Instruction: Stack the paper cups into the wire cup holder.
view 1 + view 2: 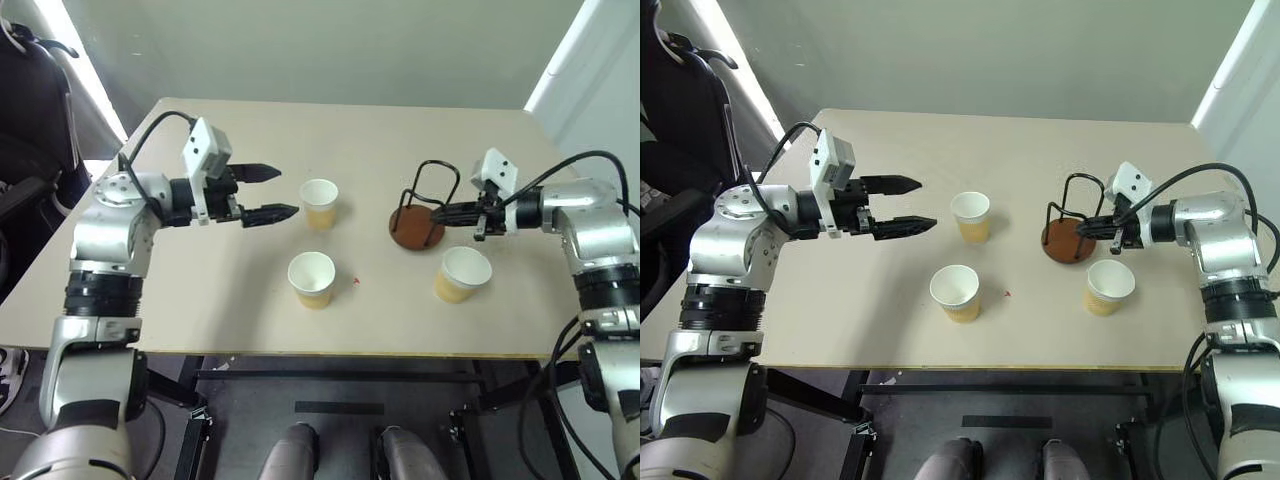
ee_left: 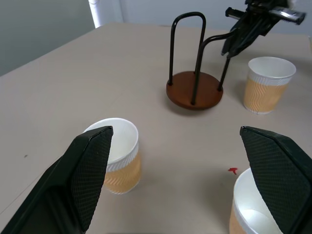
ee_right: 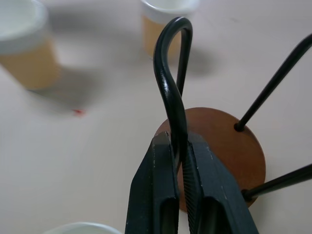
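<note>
Black right gripper (image 3: pixel 179 146) clamped on wire cup holder (image 1: pixel 418 215) loop, right of centre | left gripper (image 1: pixel 268 193) spread wide, empty, left | three paper cups (image 1: pixel 319 204) (image 1: pixel 311 279) (image 1: pixel 462 274) upright on table (image 1: pixel 250 310), mid-frame

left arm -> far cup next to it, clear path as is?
Probably yes. The left gripper is open, pointing at the far cup, with bare table between them. The wire cup holder, pinched by the right gripper, stands beyond it.
</note>
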`<state>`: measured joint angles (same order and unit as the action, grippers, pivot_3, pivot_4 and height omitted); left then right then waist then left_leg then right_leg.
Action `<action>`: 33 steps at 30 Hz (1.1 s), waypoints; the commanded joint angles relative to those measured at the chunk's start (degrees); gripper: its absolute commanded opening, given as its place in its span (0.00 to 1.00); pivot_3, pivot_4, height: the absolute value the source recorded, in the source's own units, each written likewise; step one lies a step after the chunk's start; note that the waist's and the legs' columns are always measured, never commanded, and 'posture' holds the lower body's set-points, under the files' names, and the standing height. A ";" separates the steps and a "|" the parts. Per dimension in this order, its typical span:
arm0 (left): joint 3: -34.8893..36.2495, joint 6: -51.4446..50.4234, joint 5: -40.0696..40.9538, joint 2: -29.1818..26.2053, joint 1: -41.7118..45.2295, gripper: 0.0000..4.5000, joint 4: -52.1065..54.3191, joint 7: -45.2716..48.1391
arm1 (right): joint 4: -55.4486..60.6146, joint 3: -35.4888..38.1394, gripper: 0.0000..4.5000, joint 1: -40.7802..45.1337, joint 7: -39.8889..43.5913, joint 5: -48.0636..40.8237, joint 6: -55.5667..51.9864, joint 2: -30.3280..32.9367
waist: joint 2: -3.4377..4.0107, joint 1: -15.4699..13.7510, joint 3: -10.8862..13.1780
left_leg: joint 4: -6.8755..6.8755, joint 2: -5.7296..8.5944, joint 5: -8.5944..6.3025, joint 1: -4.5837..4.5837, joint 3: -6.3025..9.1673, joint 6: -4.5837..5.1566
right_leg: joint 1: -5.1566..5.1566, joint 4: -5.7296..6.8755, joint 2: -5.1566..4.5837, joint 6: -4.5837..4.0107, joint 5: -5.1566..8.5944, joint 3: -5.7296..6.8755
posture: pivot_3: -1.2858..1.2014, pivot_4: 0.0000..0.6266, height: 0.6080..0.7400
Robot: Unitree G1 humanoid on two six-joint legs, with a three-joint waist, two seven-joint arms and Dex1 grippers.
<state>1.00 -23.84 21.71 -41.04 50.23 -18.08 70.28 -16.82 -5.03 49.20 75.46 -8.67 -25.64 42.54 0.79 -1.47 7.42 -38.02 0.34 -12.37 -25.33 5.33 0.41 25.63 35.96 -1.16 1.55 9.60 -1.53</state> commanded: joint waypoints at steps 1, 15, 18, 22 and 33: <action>0.09 0.18 -0.11 -0.45 1.74 1.00 0.12 1.10 | 10.16 1.38 0.01 -3.11 -0.41 -3.50 -4.66 1.22 | 0.00 -0.03 0.00 | -0.01 0.00 0.00 0.00 0.00 0.00 | -0.02 0.00 0.00 0.00 0.00 0.00 | 0.52 0.24 1.00; -0.77 -2.28 0.49 -0.77 0.48 1.00 2.46 3.41 | 21.09 -3.16 0.01 -10.08 -1.16 -5.22 -7.02 1.13 | 0.00 0.13 0.00 | -0.07 -0.01 0.02 0.00 0.00 0.04 | -0.01 0.01 0.03 0.01 0.00 -0.01 | 0.52 0.24 1.00; -0.71 -2.89 0.57 -0.95 0.17 1.00 3.18 3.61 | 21.09 -4.52 0.01 -10.40 -0.67 -4.94 -5.97 1.38 | 0.00 0.13 0.00 | -0.07 -0.02 0.03 0.00 0.00 0.05 | -0.01 0.01 0.04 0.02 -0.01 -0.01 | 0.52 0.24 1.00; -0.40 -4.55 1.58 -1.34 -0.51 1.00 4.66 4.33 | 21.66 -5.36 0.01 -10.65 -0.37 -5.47 -5.36 1.28 | 0.00 0.09 0.00 | -0.09 -0.02 0.03 0.00 0.00 0.06 | -0.02 0.00 0.04 0.02 -0.01 -0.01 | 0.52 0.24 1.00; -2.51 -12.48 5.99 -7.57 -1.92 1.00 11.97 13.90 | 19.61 -6.28 0.01 -9.91 -0.04 -4.86 -3.10 1.25 | -0.01 0.16 0.00 | -0.09 -0.05 0.03 0.00 0.00 0.06 | -0.02 0.01 0.06 0.00 0.01 -0.01 | 0.52 0.24 1.00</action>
<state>-1.27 -35.61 26.73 -47.38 47.66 -8.44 82.54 2.36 -11.79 38.14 75.18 -13.29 -29.74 43.19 0.78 -1.32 7.42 -38.11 0.29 -12.35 -25.33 5.33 0.48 25.61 35.97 -1.10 1.53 9.62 -1.55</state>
